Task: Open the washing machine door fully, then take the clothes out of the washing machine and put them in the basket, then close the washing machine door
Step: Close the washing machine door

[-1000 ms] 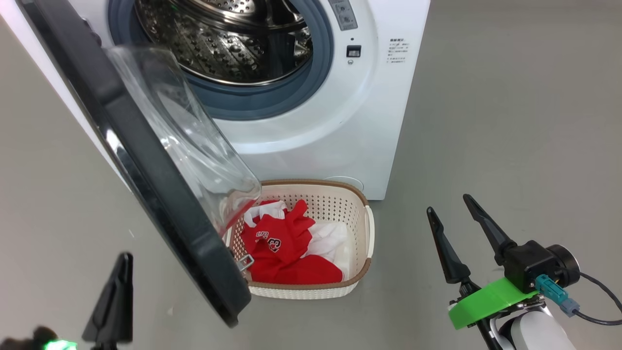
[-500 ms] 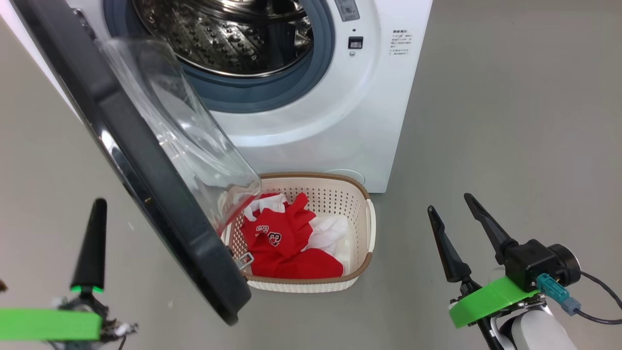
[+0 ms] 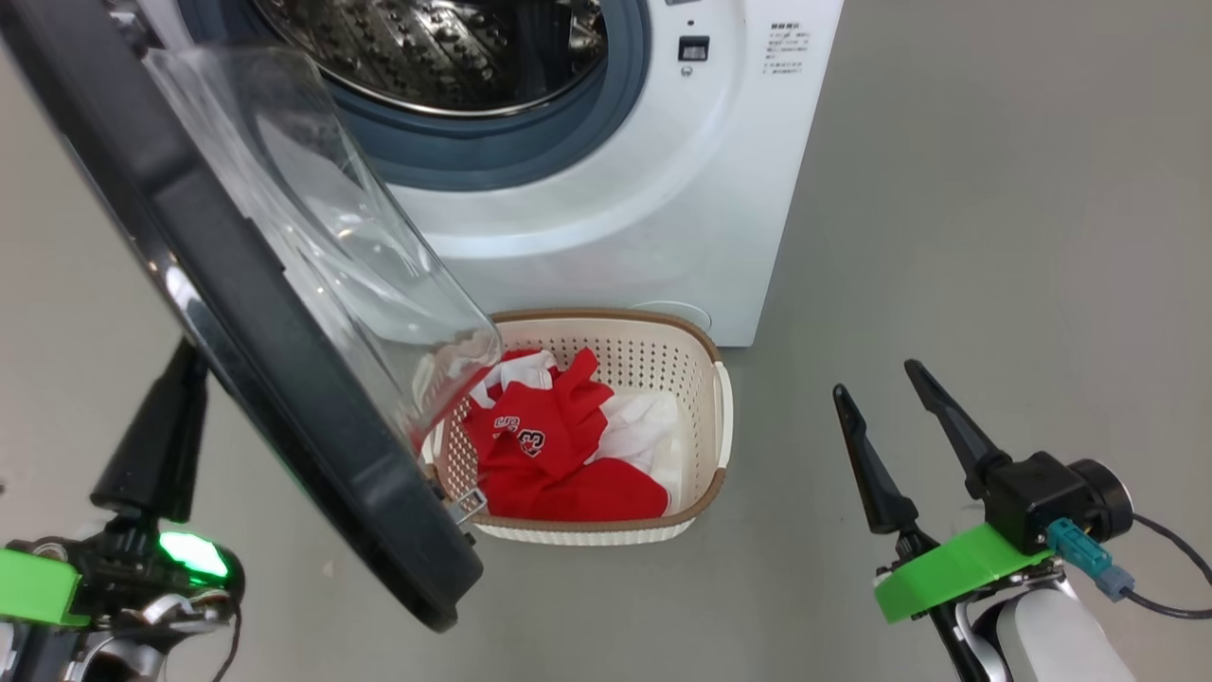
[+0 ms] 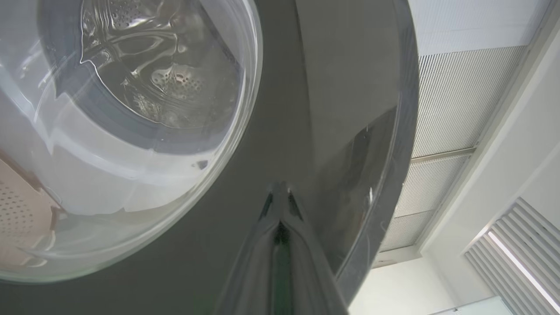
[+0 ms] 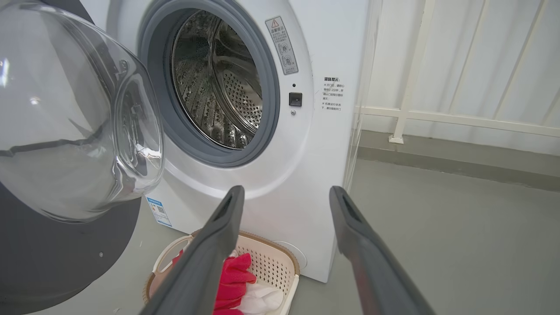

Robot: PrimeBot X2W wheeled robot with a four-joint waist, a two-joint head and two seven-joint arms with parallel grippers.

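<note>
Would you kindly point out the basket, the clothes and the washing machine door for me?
the basket [image 3: 597,314], head view, its brown rim.
the clothes [image 3: 559,474], head view, red jersey fabric.
the washing machine door [image 3: 312,436], head view, black rim.

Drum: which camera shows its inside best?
The right wrist view: the drum shows through nearly the whole open mouth, looking empty. The head view crops its top; the left wrist view gives it warped through the door glass.
</note>
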